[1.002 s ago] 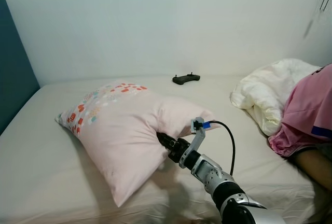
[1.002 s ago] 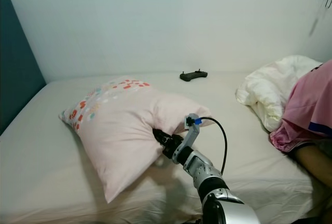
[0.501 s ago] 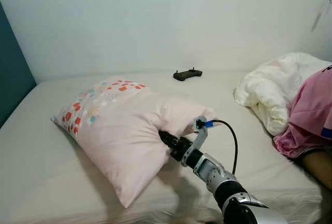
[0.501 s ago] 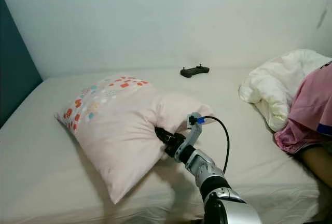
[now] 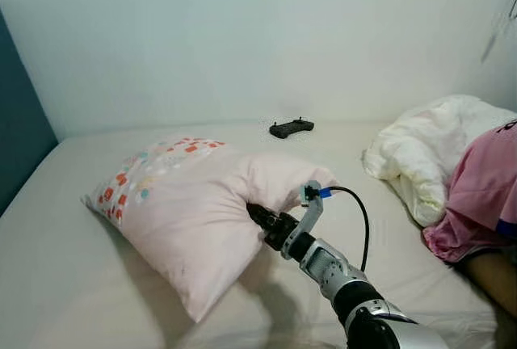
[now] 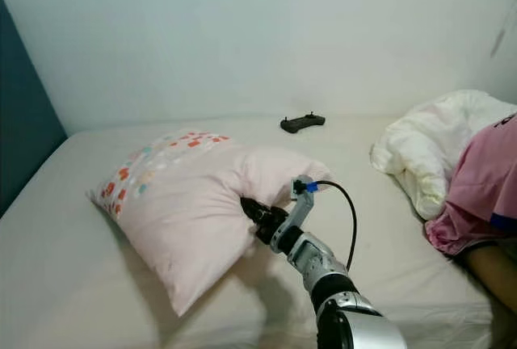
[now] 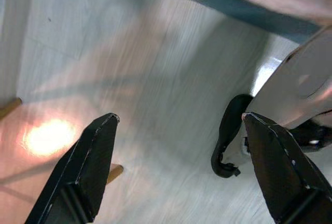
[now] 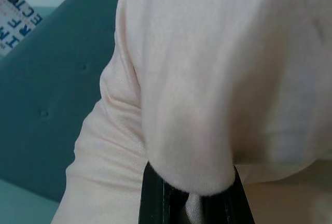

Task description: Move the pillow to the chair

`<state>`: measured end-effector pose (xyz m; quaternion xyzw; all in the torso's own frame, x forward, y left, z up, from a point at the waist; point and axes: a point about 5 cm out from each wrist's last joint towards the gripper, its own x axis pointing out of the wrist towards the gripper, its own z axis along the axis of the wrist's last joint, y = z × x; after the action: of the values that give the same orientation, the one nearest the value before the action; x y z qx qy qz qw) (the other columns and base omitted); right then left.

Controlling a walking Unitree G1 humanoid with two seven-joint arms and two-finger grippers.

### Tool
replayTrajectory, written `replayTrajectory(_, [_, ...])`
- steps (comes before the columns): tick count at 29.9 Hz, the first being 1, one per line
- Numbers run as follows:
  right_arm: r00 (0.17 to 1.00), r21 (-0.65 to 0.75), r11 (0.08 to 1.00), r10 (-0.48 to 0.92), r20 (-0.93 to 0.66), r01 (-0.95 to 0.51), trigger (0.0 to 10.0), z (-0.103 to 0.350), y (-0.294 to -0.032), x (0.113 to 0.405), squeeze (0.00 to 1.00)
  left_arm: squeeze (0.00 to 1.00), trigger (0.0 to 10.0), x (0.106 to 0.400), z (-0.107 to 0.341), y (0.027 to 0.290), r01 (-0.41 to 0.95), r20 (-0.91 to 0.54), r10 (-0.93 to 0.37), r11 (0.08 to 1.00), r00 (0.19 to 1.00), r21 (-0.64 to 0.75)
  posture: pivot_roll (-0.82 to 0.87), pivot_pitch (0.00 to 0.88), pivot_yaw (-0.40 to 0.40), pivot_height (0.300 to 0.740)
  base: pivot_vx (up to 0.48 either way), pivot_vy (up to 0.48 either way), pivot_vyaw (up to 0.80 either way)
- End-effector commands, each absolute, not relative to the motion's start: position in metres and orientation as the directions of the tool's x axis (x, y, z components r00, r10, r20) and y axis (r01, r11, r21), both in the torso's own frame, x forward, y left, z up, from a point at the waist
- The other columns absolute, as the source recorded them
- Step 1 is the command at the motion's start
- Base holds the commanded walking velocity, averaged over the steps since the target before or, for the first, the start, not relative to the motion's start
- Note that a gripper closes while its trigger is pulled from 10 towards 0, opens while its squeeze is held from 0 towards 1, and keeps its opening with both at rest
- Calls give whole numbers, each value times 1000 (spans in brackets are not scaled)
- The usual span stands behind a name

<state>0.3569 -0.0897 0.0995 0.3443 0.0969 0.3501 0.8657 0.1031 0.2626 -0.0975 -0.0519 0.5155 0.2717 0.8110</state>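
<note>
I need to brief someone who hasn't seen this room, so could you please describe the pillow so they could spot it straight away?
Over the beige bed, left of the white duvet, the pillow is held up, with the right gripper pinching its near edge. It is pale pink, with red, orange and teal patches at its far corner.

One pillow (image 5: 190,220), one controller (image 5: 291,128), one white duvet (image 5: 424,155)

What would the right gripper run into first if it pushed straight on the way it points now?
The pink pillow: the right gripper is already shut on a fold of it, so pushing on would only drive deeper into the pillow. Past it likely comes the bed.
</note>
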Motion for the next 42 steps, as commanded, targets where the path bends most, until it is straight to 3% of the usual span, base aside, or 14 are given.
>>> replayTrajectory(1, [739,658,508,664,111,-555,0,109,-88,361,0,0,10000,97,-100,260,-497,-882,371,846,291,193,94,7,-47,637,-480,0,0])
replayTrajectory(12, [736,656,505,667,116,-561,0,110,-87,361,0,0,10000,96,-101,259,-485,-882,367,853,297,192,92,9,-50,685,-480,0,0])
replayTrajectory(22, [738,654,511,666,109,-558,0,108,-88,361,0,0,10000,95,-101,259,-464,-881,366,863,299,201,86,12,-49,739,0,0,0])
replayTrajectory(30, [739,636,523,665,112,-567,0,107,-87,360,0,0,10000,95,-101,257,-455,-881,364,867,304,201,86,13,-51,740,0,0,0])
replayTrajectory(31, [737,578,572,672,78,-582,10000,104,-81,358,0,0,10000,96,-101,257,-450,-880,363,870,305,203,84,10,-50,740,0,0,0])
replayTrajectory(36, [660,512,548,749,52,-662,10000,96,-58,347,0,0,10000,98,-101,256,-425,-878,362,880,315,211,86,10,-51,740,0,0,0])
replayTrajectory(42, [582,499,488,812,41,-716,10000,87,-38,333,0,0,10000,100,-101,254,-411,-878,353,888,323,206,90,7,-48,740,0,0,799])
